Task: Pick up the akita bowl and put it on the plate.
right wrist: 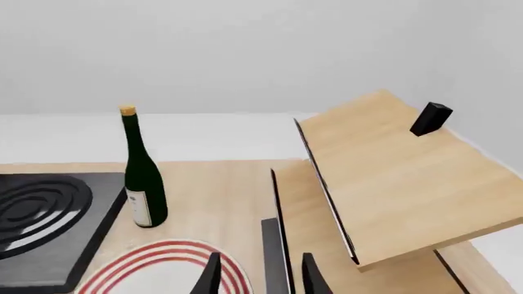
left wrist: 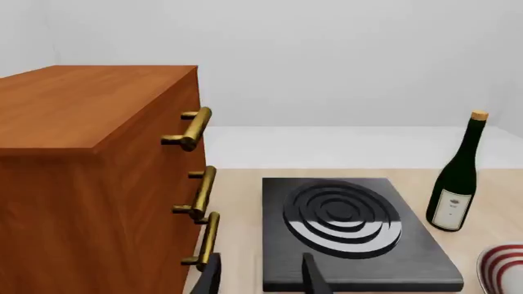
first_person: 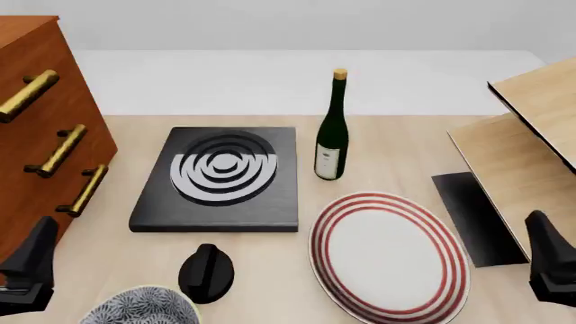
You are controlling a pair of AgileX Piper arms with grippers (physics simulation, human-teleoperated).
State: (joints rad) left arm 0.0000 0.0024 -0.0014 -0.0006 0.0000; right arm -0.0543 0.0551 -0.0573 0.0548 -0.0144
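While both tools hang apart and empty, the left tool (first_person: 27, 270) and right tool (first_person: 551, 266) flank a pale wooden bench (first_person: 405, 148). Nearest, the blue-patterned akita bowl (first_person: 142, 307) sits beside a black knob (first_person: 207, 272); the red-ringed plate (first_person: 389, 255) lies right; farther, a ridged black slab (first_person: 220, 179) and glossy green bottle (first_person: 332, 135) front white walls.

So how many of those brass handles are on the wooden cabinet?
3, stacked down the front face of the cabinet at the table's left: the top handle, the middle handle and the bottom handle. The cabinet is cut off by the frame, so more may be hidden.
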